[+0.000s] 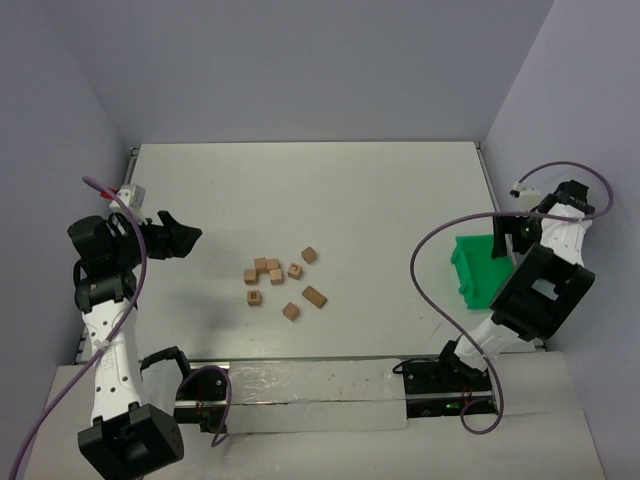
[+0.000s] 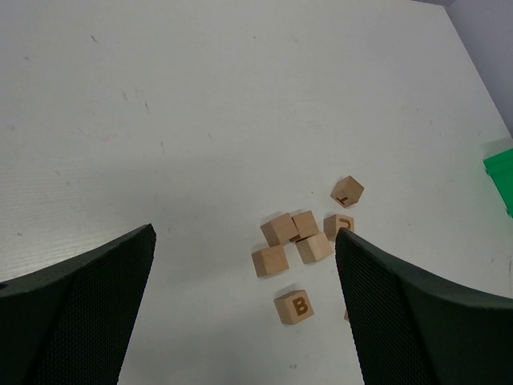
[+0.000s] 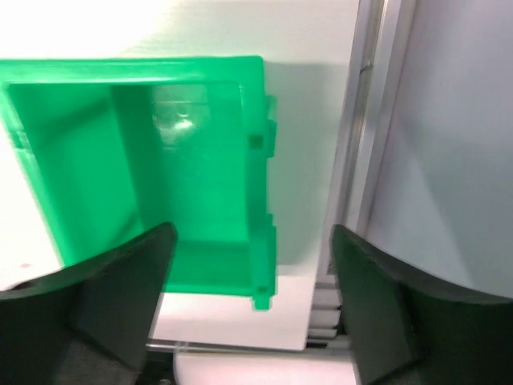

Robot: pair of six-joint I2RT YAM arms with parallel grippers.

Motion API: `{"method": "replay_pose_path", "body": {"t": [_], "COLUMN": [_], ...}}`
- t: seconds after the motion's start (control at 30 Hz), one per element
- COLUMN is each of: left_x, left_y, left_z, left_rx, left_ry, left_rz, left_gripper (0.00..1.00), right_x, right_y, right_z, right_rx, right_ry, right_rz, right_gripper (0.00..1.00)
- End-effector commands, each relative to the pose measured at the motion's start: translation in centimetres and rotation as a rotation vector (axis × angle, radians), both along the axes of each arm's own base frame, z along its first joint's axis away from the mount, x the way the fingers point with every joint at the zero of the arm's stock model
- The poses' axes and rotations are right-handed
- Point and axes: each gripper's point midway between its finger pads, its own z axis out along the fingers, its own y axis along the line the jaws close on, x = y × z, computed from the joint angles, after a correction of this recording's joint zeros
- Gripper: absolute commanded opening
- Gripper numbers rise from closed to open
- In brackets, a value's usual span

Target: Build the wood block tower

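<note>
Progress: nothing stacked yet | small light-brown wooden blocks (image 1: pixel 278 279) scattered in what looks like one layer on white table (image 1: pixel 350 200), centre of top view | left gripper (image 2: pixel 244 234) wide open, empty, left of them | right gripper (image 3: pixel 252 231) open, empty, above green plastic bin (image 3: pixel 255 120), right edge | whole tower left to build

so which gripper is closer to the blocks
Left. The left gripper hangs just left of the blocks, jaws open toward them; the right gripper is far off to their right, over the bin.
</note>
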Motion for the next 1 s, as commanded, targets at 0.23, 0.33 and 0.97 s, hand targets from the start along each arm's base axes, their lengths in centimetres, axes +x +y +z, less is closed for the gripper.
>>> {"method": "replay_pose_path", "body": {"t": [0.23,0.33,0.97], "left_x": [-0.1,-0.1,-0.8], "left_y": [0.0,-0.1,-5.1], "left_z": [1.3,1.2,-3.8], "left_rx": [0.049,0.05,0.444], "left_ry": [-0.074,-0.076,0.096], "left_rz": [-0.03,-0.032,-0.506], "left_gripper": [0.99,0.99,0.97], "right_x": [4.4,5.8,6.8], "right_y": [7.4,13.9,33.5], "right_z": [12.8,14.5,6.9], "right_rx": [-0.183,-0.129,0.159], "right_ry": [-0.267,-0.328,-0.234], "right_rz": [0.172,0.307,0.641], "right_gripper": [1.0,1.0,1.0]}}
